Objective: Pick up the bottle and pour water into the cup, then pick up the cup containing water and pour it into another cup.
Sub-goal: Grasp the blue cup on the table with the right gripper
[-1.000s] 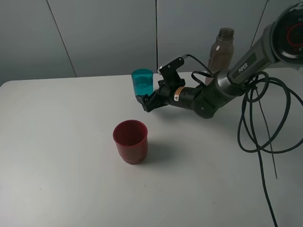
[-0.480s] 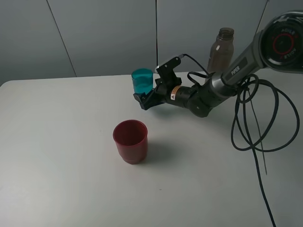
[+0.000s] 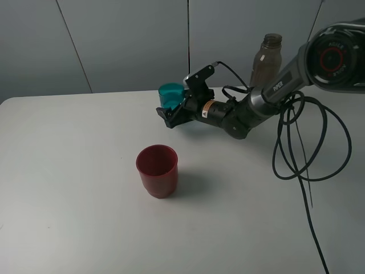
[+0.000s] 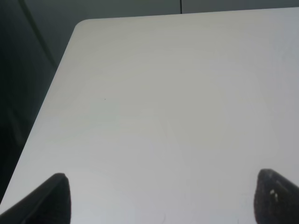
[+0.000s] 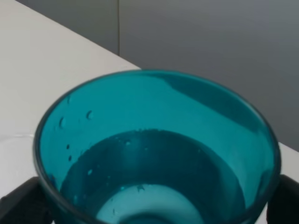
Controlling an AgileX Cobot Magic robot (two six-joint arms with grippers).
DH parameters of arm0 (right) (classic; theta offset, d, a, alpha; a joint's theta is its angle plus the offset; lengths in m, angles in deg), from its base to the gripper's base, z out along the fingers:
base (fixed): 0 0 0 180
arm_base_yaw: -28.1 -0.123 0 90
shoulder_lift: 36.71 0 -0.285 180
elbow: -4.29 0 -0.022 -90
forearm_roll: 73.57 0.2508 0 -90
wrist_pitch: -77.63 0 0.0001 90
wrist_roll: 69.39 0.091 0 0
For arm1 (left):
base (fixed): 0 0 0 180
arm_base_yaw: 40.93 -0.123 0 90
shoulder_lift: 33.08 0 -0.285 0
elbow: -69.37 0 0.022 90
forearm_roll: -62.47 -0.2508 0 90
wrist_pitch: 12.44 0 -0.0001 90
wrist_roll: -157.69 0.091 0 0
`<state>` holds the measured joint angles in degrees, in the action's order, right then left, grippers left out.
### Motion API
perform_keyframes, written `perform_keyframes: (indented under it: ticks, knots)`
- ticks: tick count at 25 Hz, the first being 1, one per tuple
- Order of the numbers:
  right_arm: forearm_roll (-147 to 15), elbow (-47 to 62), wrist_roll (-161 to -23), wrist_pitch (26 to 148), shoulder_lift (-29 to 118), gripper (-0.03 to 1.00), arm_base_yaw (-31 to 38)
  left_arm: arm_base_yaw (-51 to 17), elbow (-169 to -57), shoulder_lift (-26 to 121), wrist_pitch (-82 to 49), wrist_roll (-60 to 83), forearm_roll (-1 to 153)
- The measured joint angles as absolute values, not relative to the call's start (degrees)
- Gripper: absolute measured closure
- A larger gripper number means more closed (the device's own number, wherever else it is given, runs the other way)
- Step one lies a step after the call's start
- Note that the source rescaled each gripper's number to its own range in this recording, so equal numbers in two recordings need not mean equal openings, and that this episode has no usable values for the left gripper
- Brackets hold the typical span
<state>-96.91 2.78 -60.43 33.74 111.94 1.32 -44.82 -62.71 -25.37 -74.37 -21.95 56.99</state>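
Observation:
The teal translucent cup (image 3: 170, 95) sits roughly upright between the fingers of my right gripper (image 3: 171, 113), low over the back of the table. In the right wrist view the cup (image 5: 154, 154) fills the frame between the two fingers, with droplets on its inner wall. The dark-red cup (image 3: 157, 170) stands alone in the middle of the table, nearer the front than the gripper. The tall smoky bottle (image 3: 266, 60) stands uncapped at the back right, behind my right arm. My left gripper (image 4: 159, 205) is open over bare table and holds nothing.
The white table (image 3: 68, 171) ends at a grey wall behind. Black cables (image 3: 302, 154) hang in loops from the right arm over the table's right side. The left wrist view shows the table's rounded corner (image 4: 81, 25) and a dark drop beyond.
My right gripper has moved a little back and left around the teal cup, which has stayed in place. The red cup and bottle have not moved.

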Motion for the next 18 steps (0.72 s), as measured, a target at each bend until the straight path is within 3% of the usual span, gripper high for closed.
perform_keyframes:
  ticks: [18]
  knots:
    - [-96.91,5.35,-59.85,33.11,114.30,-0.03,1.32,-44.82,-62.71,-25.37,-74.37,-21.95,56.99]
